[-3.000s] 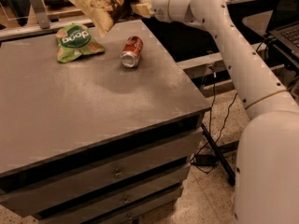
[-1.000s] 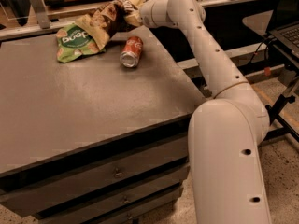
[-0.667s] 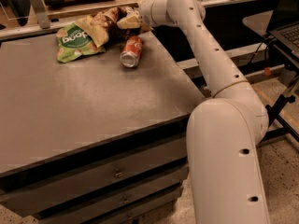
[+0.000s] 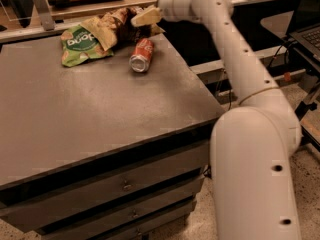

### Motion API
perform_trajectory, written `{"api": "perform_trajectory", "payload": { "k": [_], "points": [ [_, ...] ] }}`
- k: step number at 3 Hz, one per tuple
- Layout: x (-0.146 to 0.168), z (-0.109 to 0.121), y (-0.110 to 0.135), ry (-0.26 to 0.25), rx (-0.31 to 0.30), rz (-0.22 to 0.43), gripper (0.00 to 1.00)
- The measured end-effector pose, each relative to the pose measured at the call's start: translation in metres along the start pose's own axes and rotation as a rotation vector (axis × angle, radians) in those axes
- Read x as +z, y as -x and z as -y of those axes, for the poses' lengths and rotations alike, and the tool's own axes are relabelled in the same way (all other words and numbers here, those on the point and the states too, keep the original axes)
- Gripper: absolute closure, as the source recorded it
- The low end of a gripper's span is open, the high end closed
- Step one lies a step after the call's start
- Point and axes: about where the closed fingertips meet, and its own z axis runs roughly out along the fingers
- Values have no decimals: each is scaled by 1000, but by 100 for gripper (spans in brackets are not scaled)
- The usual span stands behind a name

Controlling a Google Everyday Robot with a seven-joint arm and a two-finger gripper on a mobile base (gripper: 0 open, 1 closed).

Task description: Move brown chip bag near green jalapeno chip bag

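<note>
The brown chip bag [image 4: 116, 27] lies crumpled at the back of the table [image 4: 100, 114], its left edge touching and partly overlapping the green jalapeno chip bag [image 4: 79, 44]. My gripper [image 4: 146, 22] hovers at the brown bag's right end, just above the table's back right corner. It is open and holds nothing. The arm reaches in from the right.
A red soda can [image 4: 141, 55] lies on its side just in front of the brown bag. The table has drawers below its front edge. A rail and shelf run behind the table. Cables and a laptop stand are at the right.
The brown bag was held in the air, then came down onto the table beside the green bag. The gripper has let go and pulled back slightly to the right.
</note>
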Motion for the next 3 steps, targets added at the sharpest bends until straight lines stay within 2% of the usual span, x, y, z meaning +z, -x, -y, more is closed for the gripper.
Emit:
{"api": "perform_trajectory", "payload": {
  "k": [1,2,3],
  "points": [
    [-56,56,18,-124,-21,36,0],
    [-103,92,20,-204,-29,39,0],
    [-106,95,18,-208,-29,38,0]
  ]
}}
